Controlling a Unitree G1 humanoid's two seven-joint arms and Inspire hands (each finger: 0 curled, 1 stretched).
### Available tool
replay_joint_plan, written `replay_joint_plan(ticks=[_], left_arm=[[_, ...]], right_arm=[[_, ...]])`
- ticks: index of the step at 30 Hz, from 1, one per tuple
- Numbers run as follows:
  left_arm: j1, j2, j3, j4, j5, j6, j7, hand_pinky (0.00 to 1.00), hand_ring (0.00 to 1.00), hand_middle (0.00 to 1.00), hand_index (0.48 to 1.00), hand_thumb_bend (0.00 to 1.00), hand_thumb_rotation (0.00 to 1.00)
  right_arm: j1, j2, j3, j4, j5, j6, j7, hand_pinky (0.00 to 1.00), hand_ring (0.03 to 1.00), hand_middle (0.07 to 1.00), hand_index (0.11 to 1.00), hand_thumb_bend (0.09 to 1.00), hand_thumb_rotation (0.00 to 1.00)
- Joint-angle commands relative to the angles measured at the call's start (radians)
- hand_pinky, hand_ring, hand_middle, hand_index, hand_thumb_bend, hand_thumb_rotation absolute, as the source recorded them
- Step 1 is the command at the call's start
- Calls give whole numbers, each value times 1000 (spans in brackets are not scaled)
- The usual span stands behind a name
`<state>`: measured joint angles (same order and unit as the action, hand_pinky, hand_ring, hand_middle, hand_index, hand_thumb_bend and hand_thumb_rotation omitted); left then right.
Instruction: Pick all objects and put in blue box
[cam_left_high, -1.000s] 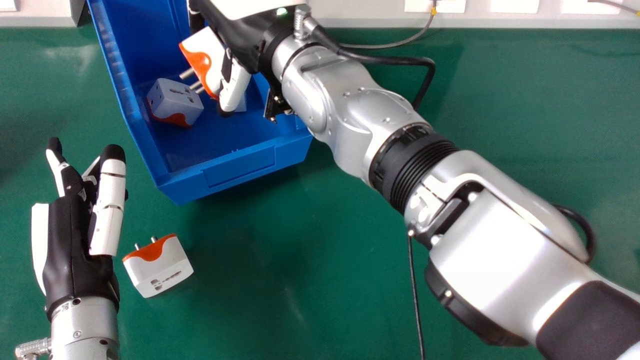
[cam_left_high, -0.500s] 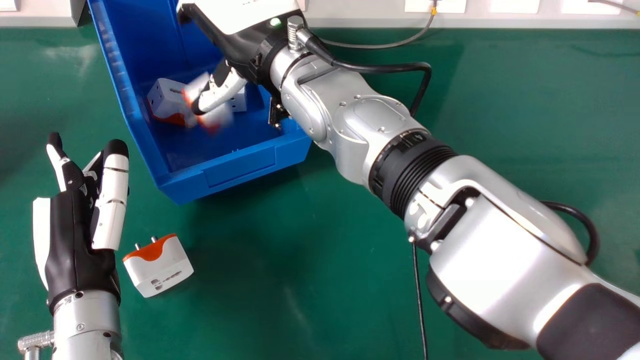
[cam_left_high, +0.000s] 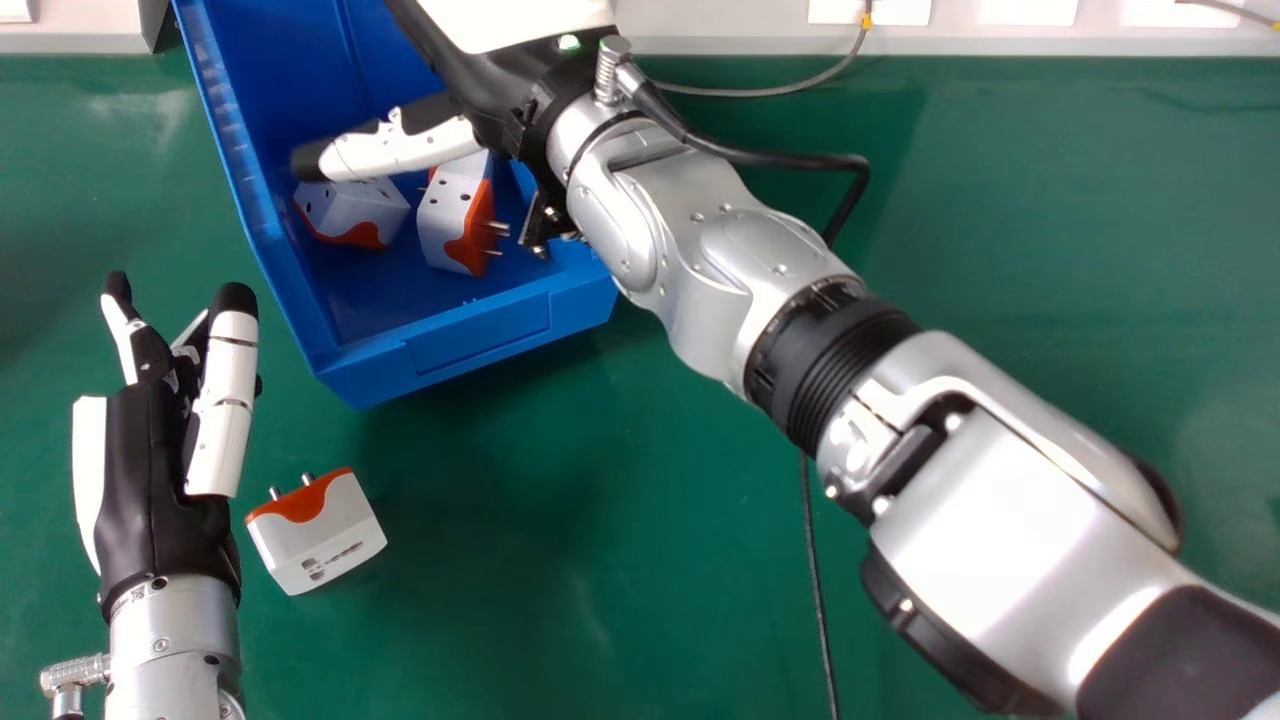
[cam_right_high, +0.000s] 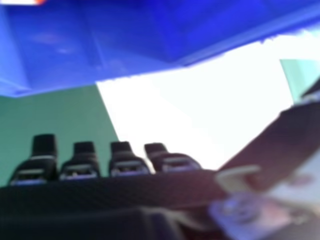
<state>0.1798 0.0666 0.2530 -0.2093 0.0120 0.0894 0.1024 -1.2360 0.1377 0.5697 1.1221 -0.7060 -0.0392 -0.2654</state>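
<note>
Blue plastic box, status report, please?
Right hand open over box. Left hand open beside white-and-orange plug adapter on green table. At least two similar adapters inside. Right arm partly hides box interior.

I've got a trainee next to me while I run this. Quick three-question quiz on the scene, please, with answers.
1. True or false: the right hand is open over the blue box.
2. Where does the white-and-orange adapter nearest the left hand lie?
a) inside the box
b) on the green table
c) in the left hand
3. Fill in the colour: that adapter's metal pins stick out from its ____ side.

Key: 1 true; 2 b; 3 orange.
</note>
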Motion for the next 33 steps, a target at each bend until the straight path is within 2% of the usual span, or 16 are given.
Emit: replay_joint_plan(ticks=[1, 5, 8, 11, 15, 18, 21, 24, 26, 28, 31, 33], left_arm=[[-14, 16, 12, 7, -11, -37, -9, 833, 894, 862, 885, 482, 808], [-11, 30, 25, 33, -22, -65, -25, 837, 897, 864, 885, 480, 808], [-8, 44, 34, 53, -30, -84, -34, 842, 899, 866, 885, 475, 812], [-1, 55, 43, 64, -32, -99, -40, 845, 900, 867, 885, 461, 815], [9, 60, 54, 76, -26, -122, -48, 847, 900, 868, 884, 451, 818], [21, 61, 57, 67, -21, -125, -48, 846, 900, 867, 883, 444, 818], [21, 63, 61, 77, -21, -132, -47, 843, 899, 866, 882, 438, 818], [20, 65, 61, 81, -19, -133, -45, 836, 898, 865, 882, 434, 817], [21, 64, 59, 80, -19, -131, -42, 833, 898, 865, 882, 434, 816], [20, 67, 62, 84, -22, -130, -44, 828, 897, 864, 882, 435, 816], [28, 71, 66, 67, -27, -117, -46, 823, 897, 864, 883, 434, 817], [25, 72, 66, 65, -29, -111, -44, 822, 897, 864, 884, 433, 819]], right_arm=[[62, -34, -19, -118, 10, -22, -44, 942, 1000, 1000, 1000, 486, 775], [326, -127, -25, -481, -12, -53, -63, 933, 998, 1000, 998, 463, 738], [525, -199, -27, -760, -35, -69, -46, 911, 987, 1000, 986, 447, 659], [666, -243, -28, -943, -57, -76, -30, 904, 982, 1000, 978, 437, 617], [845, -304, -16, -1137, -77, -103, -22, 919, 988, 1000, 977, 434, 613], [948, -351, -5, -1241, -88, -140, -8, 943, 993, 1000, 982, 435, 635], [1010, -384, -1, -1301, -100, -176, 12, 962, 996, 1000, 988, 433, 673], [1056, -430, 3, -1313, -93, -261, 38, 985, 999, 1000, 996, 428, 740], [1069, -454, 11, -1292, -88, -318, 55, 988, 999, 1000, 997, 428, 753], [1072, -477, 19, -1266, -68, -371, 90, 993, 1000, 1000, 997, 431, 776], [1068, -497, 29, -1243, -45, -426, 159, 997, 1000, 1000, 992, 447, 804], [1060, -501, 30, -1230, -36, -454, 198, 998, 1000, 1000, 987, 452, 811]])
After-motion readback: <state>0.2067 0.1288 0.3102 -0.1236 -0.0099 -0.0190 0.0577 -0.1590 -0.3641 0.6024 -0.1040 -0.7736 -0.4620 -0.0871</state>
